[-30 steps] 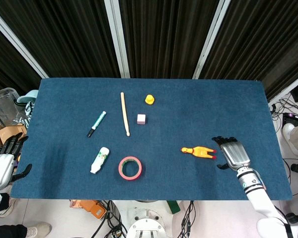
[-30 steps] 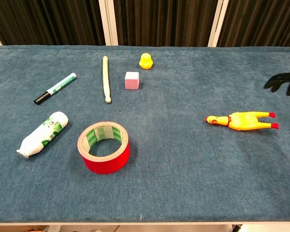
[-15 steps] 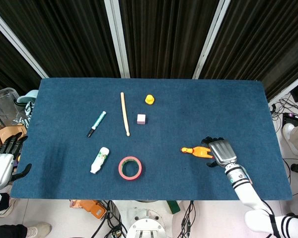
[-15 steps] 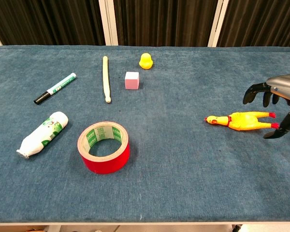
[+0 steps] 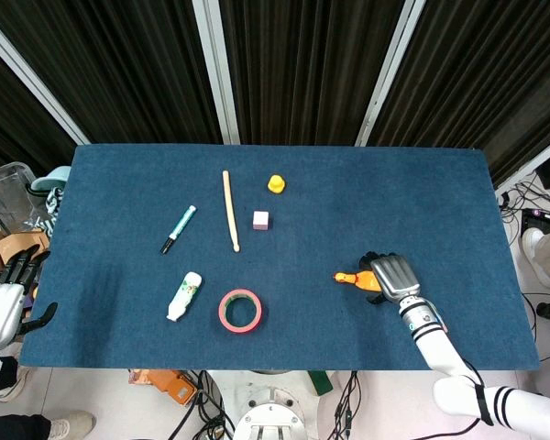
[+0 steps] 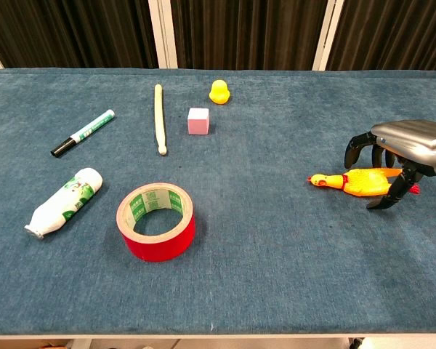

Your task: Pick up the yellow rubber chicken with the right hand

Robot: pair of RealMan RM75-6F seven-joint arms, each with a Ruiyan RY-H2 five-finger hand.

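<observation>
The yellow rubber chicken [image 5: 351, 278] lies flat on the blue table, its red-beaked head pointing left [image 6: 349, 182]. My right hand [image 5: 392, 275] hovers over its body and tail end [image 6: 410, 142]. The fingers curve down on the far side and the thumb on the near side, straddling the chicken without closing on it. The chicken's legs are hidden under the hand in the head view. My left hand [image 5: 2, 308] hangs off the table's left edge, holding nothing, fingers apart.
A red tape roll [image 6: 157, 220] sits left of the chicken. Further left are a white bottle [image 6: 64, 201] and a marker [image 6: 83, 133]. A pale stick [image 6: 159, 118], a pink cube [image 6: 198, 121] and a yellow cap [image 6: 219, 91] lie towards the back.
My right hand has moved left from beside the chicken's feet until it stands over its body, with fingers and thumb now on either side. The chicken has not moved.
</observation>
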